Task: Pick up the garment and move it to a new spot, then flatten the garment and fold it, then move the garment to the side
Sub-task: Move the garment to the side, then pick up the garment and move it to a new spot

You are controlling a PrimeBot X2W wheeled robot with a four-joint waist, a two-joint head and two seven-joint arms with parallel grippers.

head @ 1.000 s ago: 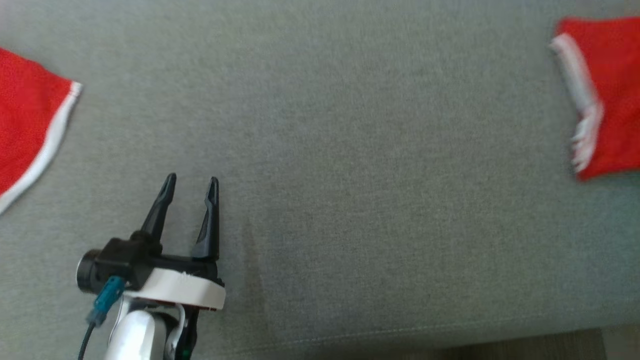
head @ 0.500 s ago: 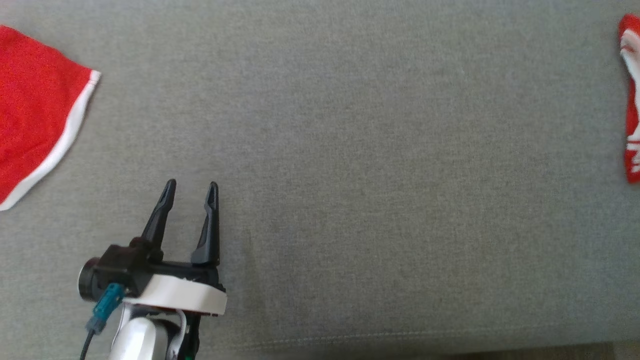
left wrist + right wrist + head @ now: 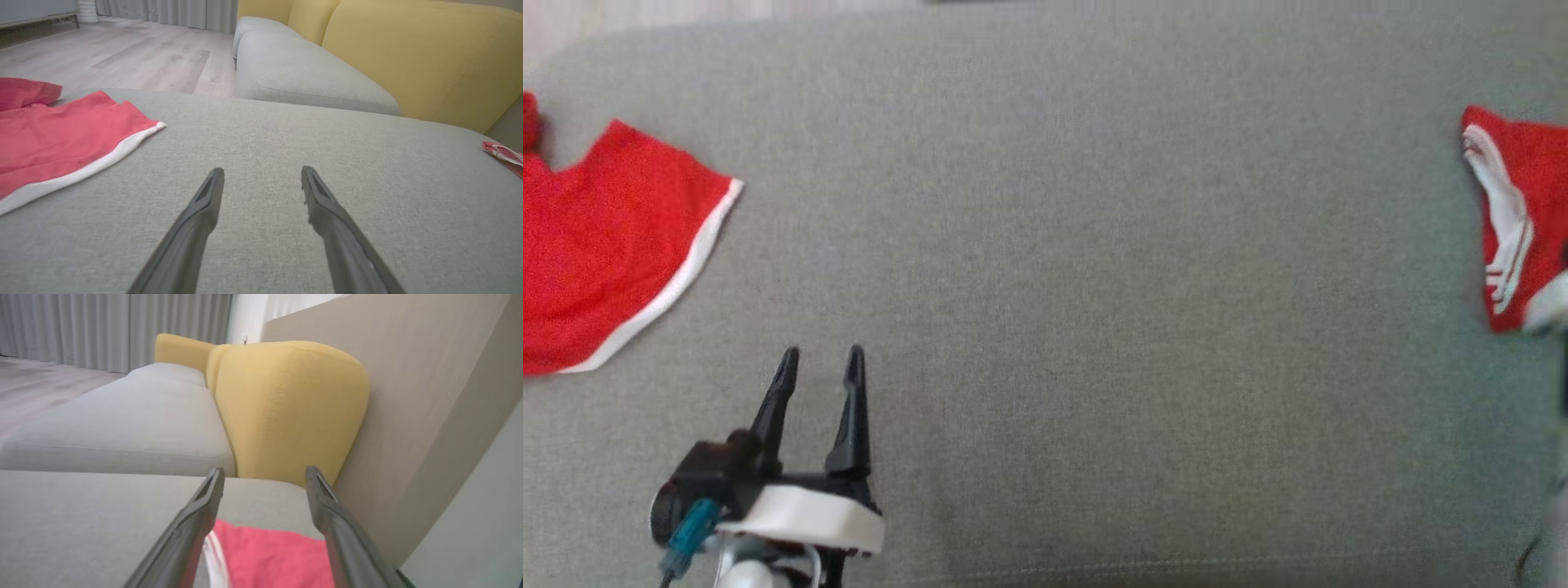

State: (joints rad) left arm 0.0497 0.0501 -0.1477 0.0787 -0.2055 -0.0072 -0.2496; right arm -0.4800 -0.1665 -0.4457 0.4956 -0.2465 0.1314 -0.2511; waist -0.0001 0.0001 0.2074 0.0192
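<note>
My left gripper (image 3: pixel 822 353) sits nearest, at 7 o'clock in the head view. Its fingers are spread apart with nothing between them, pointing toward 12 over the bare grey cushion (image 3: pixel 1094 286). My right gripper (image 3: pixel 264 470) also has its fingers wide apart and grips nothing. In its wrist view the garment (image 3: pixel 1523 188) lies on the cushion just beneath and between them, not pinched.

In the head view the garment is at 3 o'clock, at the cushion's right end, partly cut by the picture edge. It looks compact and layered, so I judge the pick-up, flattening and folding done, and the move to the side done or nearly so. What may be left is only drawing my right arm clear. I cannot tell how neat the fold is, since part of it is out of frame.

Its long axis runs roughly from 12 to 6, leaning slightly toward 5. The white-striped edge faces 9 o'clock, toward the cushion's middle.

Well apart from it, at 9 o'clock, a red cloth (image 3: pixel 596 261) with a white hem lies spread out. I take it for another piece, not this task's. Farther off are the yellow backrest (image 3: pixel 286 404) and the wooden floor (image 3: pixel 122 57).
</note>
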